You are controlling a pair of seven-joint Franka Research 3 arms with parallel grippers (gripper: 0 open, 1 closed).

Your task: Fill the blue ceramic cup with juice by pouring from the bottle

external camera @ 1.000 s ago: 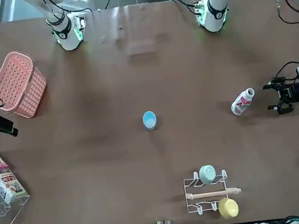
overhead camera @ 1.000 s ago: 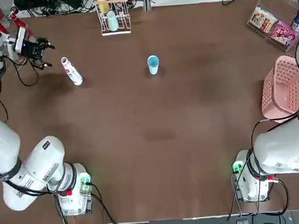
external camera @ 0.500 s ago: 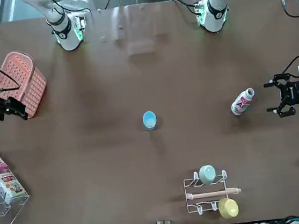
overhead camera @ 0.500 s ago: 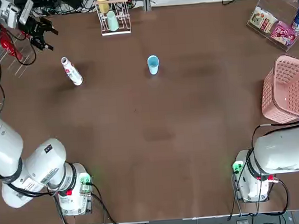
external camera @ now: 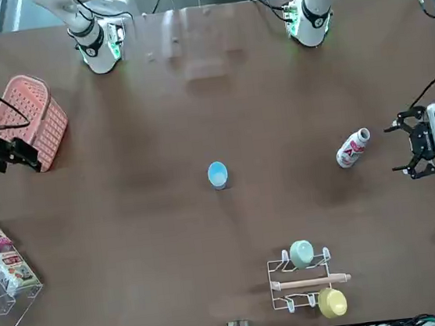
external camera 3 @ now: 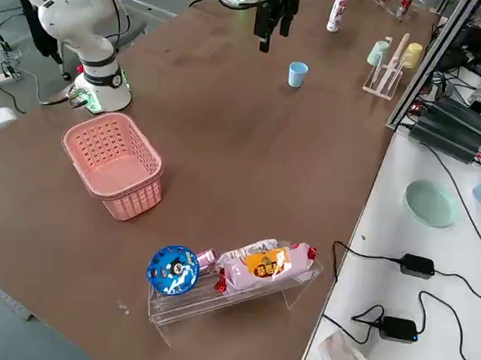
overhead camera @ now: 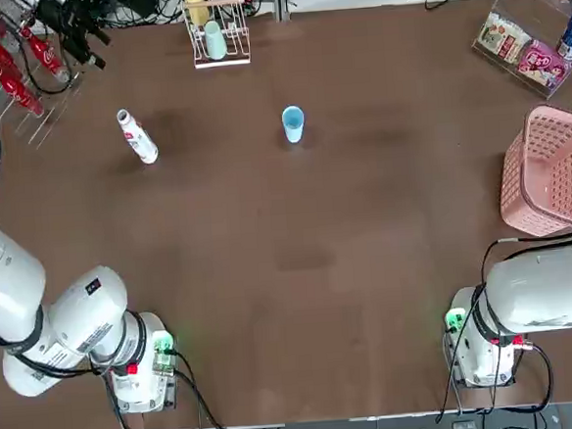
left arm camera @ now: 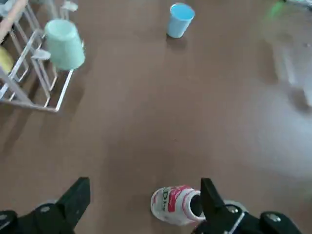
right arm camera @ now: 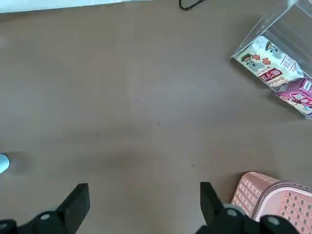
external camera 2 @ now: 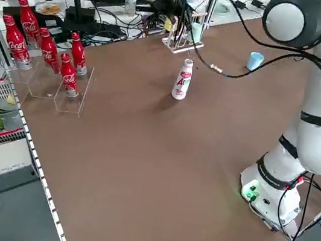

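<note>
bottle (overhead camera: 137,136): upright on the desk (overhead camera: 299,263), in the far-left part, well in from both edges; bare surface all round it.
blue ceramic cup (overhead camera: 293,124): upright, mid-desk toward the far edge, well apart from the bottle; open room on every side.
left gripper (external camera: 419,141): raised near the far-left corner, fingers spread, gripping nothing, beyond the bottle on its outer side, apart from it.
right gripper (external camera: 19,156): fingers spread, empty, raised at the right edge beside the pink basket (overhead camera: 541,172).
wire rack (overhead camera: 216,33): at the far edge, between bottle and cup; holds a mint-green cup (overhead camera: 215,41).
cola bottles (external camera 2: 48,51): in a clear stand at the far-left corner.
centre and near half: bare.
</note>
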